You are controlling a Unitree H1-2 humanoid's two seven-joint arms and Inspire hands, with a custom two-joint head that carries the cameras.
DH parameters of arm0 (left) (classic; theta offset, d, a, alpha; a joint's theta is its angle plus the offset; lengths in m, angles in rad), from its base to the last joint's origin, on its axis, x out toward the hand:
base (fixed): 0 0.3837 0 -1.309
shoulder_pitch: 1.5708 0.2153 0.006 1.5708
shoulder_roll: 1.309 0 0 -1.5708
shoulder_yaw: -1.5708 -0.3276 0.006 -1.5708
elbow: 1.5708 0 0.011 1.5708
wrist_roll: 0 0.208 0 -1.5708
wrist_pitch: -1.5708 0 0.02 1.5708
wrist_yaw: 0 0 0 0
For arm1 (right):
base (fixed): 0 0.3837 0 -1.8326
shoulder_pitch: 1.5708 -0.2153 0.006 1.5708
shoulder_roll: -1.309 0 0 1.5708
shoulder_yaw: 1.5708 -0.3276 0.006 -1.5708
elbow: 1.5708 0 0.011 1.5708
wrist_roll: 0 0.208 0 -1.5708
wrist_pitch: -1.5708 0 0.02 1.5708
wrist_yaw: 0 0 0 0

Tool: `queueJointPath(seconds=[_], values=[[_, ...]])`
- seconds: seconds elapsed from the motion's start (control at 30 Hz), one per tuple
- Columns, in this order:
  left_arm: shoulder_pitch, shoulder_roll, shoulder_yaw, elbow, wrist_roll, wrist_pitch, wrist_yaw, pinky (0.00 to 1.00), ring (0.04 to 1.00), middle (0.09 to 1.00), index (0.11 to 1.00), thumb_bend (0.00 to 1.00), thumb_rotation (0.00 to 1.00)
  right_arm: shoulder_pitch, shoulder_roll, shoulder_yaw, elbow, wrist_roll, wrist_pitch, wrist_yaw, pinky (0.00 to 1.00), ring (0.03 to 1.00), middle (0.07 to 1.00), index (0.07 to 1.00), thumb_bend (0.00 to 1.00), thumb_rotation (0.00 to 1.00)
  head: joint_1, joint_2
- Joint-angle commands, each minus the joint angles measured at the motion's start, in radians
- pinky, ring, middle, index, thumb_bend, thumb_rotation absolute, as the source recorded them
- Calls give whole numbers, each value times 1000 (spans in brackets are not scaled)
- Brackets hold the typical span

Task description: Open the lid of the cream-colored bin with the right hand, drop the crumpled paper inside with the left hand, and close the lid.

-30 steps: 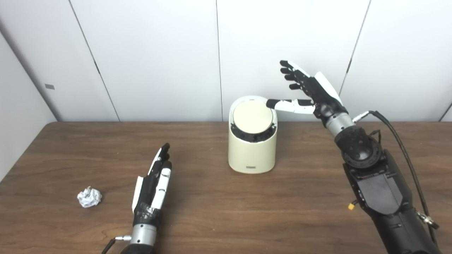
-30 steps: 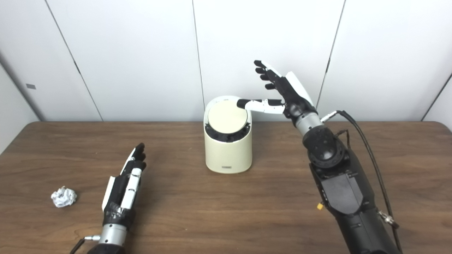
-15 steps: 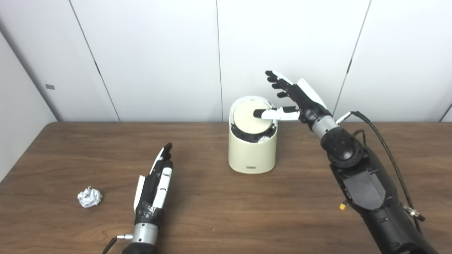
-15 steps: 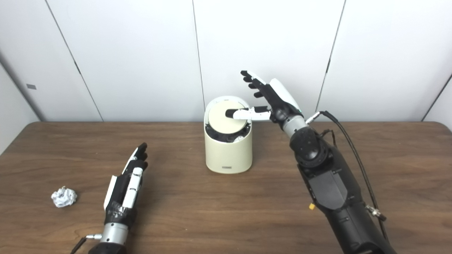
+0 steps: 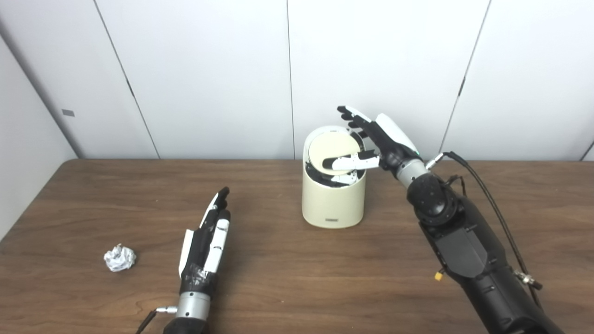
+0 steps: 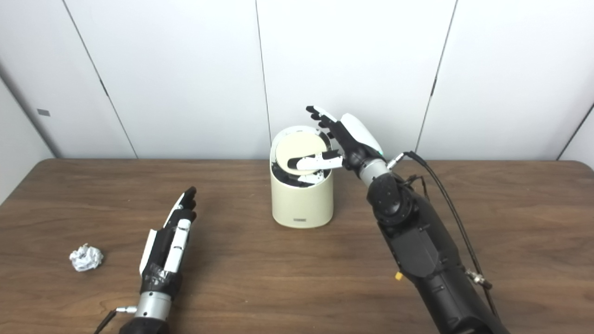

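The cream-colored bin (image 5: 332,199) stands at the back middle of the brown table. Its round lid (image 5: 332,150) is still closed. My right hand (image 5: 371,141) is open over the bin's right rim, its thumb lying across the lid's lower part and its fingers spread behind the rim. The crumpled paper (image 5: 119,258) lies on the table at the left. My left hand (image 5: 207,241) is held open and on edge just above the table, a hand's width right of the paper and holding nothing.
White wall panels (image 5: 209,69) rise right behind the table's far edge (image 5: 185,160). A black cable (image 5: 482,190) runs along my right forearm. Bare wood spreads between the paper, my left hand and the bin.
My right hand has come down and to the left onto the bin, its thumb sliding from the rim across the lid. The lid has not moved. The left hand and paper have stayed put.
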Motion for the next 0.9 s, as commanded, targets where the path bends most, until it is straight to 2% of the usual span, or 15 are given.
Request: queueJointPath(seconds=[0.0, 0.23, 0.67, 0.87], values=[[25, -26, -17, 50, 3, 1, 7, 1000, 1000, 998, 961, 395, 843, -65, -1, -3, -14, -11, -39, -30, 814, 892, 913, 921, 766, 439, 1, 3], [28, -25, -16, 46, -2, -6, 3, 1000, 1000, 995, 956, 414, 840, -61, 3, -5, -6, -14, -33, -26, 816, 895, 914, 925, 782, 483, -1, 12], [35, -23, -16, 25, -6, 7, 0, 1000, 1000, 994, 957, 394, 847, -57, -2, -12, -7, -19, -22, -33, 827, 890, 909, 922, 773, 471, -4, 24], [36, -22, -12, 24, -19, -1, -6, 1000, 1000, 994, 952, 378, 856, -56, -9, 0, 3, -35, -60, -55, 816, 882, 900, 909, 773, 390, -7, 28]])
